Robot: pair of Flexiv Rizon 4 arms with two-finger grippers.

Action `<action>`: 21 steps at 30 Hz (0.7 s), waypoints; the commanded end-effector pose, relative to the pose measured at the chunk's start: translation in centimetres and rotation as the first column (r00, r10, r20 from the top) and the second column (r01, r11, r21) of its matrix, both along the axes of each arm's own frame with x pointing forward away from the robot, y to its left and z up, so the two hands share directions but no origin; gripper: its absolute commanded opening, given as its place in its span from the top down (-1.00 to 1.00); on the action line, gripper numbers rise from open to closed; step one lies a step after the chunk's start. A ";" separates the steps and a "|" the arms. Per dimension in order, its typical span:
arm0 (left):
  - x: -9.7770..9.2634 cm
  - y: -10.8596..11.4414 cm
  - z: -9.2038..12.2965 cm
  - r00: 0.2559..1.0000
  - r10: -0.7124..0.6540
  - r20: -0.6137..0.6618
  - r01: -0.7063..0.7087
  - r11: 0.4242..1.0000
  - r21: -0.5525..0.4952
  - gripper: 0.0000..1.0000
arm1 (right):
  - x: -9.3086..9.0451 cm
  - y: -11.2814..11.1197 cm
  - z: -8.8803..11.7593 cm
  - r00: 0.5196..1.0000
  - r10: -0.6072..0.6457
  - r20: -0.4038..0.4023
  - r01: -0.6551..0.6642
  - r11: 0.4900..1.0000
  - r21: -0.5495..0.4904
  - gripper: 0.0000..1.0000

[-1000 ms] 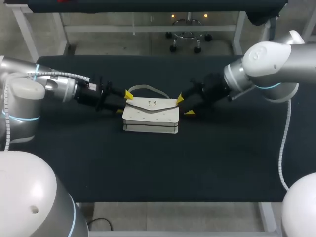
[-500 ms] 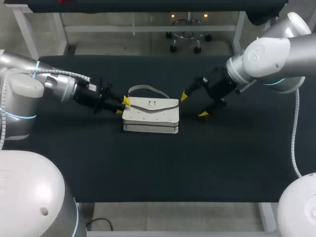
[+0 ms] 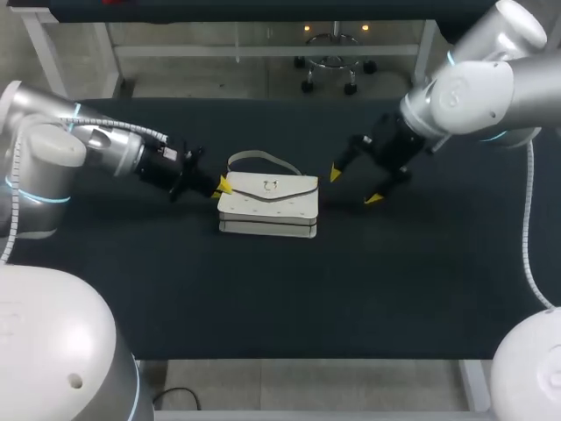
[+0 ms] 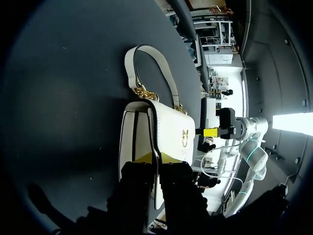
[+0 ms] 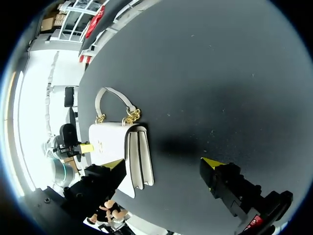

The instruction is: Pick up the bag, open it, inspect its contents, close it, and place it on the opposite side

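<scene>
Your left gripper (image 4: 155, 157) has its jaws almost together. Between them they pinch the thin edge of the bag (image 3: 267, 203) at its near end. The two yellow tips lie against the white bag, one on each side of a dark seam.

Your right gripper (image 3: 355, 186) has its jaws wide apart, and nothing is between them. It hangs just beyond the other end of the bag, near but not touching, with its fingers directed toward that end.

So the bag lies between the two grippers, and its long axis runs from one gripper to the other, across the table from side to side. It lies on its back with the flap face up, and you see the small gold clasp (image 3: 270, 184) in the middle of the flap. The top of the bag points away from the robot and the base faces toward it.

The white handle (image 4: 165, 73) lies as a loop on the surface at the far side of the bag, joined to it by short gold chains (image 4: 145, 93). From the left jaws it is ahead and a little to one side.

Under all is the table (image 3: 263, 298), covered in plain black.
</scene>
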State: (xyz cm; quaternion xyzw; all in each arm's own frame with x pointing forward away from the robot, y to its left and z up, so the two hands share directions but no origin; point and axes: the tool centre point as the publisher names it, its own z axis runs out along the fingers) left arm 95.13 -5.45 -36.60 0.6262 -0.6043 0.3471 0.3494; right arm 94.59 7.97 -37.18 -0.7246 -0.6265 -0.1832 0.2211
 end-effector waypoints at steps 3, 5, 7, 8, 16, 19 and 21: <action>0.2 -0.1 0.0 1.000 -0.008 -0.007 0.008 1.000 0.005 1.00 | 0.6 -1.3 0.2 0.999 0.038 -0.016 -0.038 0.999 -0.030 -1.00; 0.0 0.0 0.1 1.000 -0.008 -0.006 0.008 1.000 0.003 1.00 | 0.5 -1.5 0.2 0.999 0.035 -0.014 -0.035 0.999 -0.037 -1.00; -0.2 0.1 0.2 1.000 -0.006 -0.001 0.006 1.000 0.008 1.00 | 0.5 -1.5 0.2 0.999 0.035 -0.014 -0.035 0.999 -0.037 -1.00; -0.3 0.2 0.2 1.000 0.000 0.003 0.000 1.000 0.015 1.00 | 0.5 -1.5 0.2 0.999 0.035 -0.014 -0.035 0.999 -0.037 -1.00; -0.3 0.2 0.2 1.000 0.000 0.003 0.000 1.000 0.015 1.00 | 0.5 -1.5 0.2 0.999 0.035 -0.014 -0.035 0.999 -0.037 -1.00; -0.3 0.2 0.2 1.000 0.000 0.003 0.000 1.000 0.015 1.00 | 0.5 -1.5 0.2 0.999 0.035 -0.014 -0.035 0.999 -0.037 -1.00; -0.3 0.2 0.2 1.000 0.000 0.003 0.000 1.000 0.015 1.00 | 0.5 -1.5 0.2 0.999 0.035 -0.014 -0.035 0.999 -0.037 -1.00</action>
